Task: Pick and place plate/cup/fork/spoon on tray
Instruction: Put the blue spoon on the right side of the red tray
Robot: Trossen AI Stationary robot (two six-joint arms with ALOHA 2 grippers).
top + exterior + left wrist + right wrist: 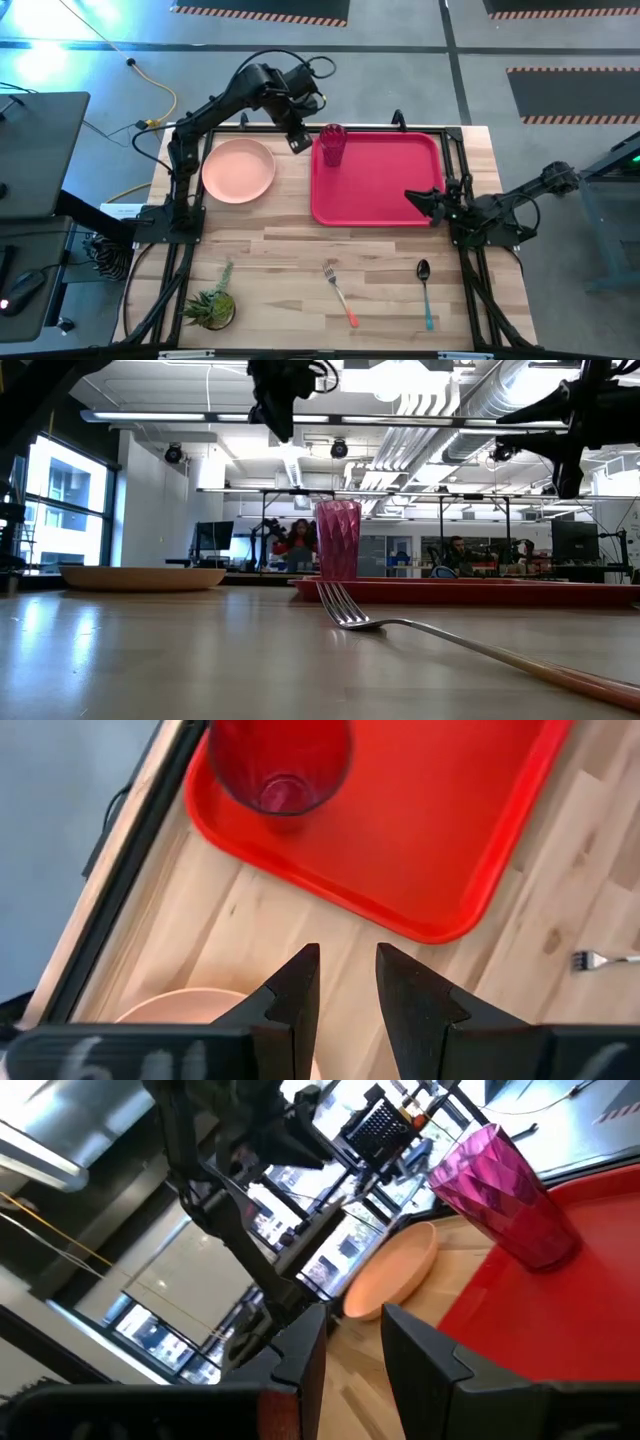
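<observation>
Overhead, the left gripper (299, 143) hangs empty, fingers slightly apart, between the plate (238, 169) and the tray (377, 178), whose upper-left corner holds the upright cup (333, 145). Likely the plate comes next, needing wider jaws over its rim. The right gripper (424, 203), narrowly parted, waits at the tray's lower right. Fork (340, 292) and spoon (426, 293) lie lower, heads pointing up-frame.

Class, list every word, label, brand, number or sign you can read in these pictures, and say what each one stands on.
No text can be read.
Left gripper: pale marks on its housing, too blurred to read.
White paper by the table's left edge: any print too small to read.
Tray, cup, plate, fork, spoon: no lettering visible.
</observation>
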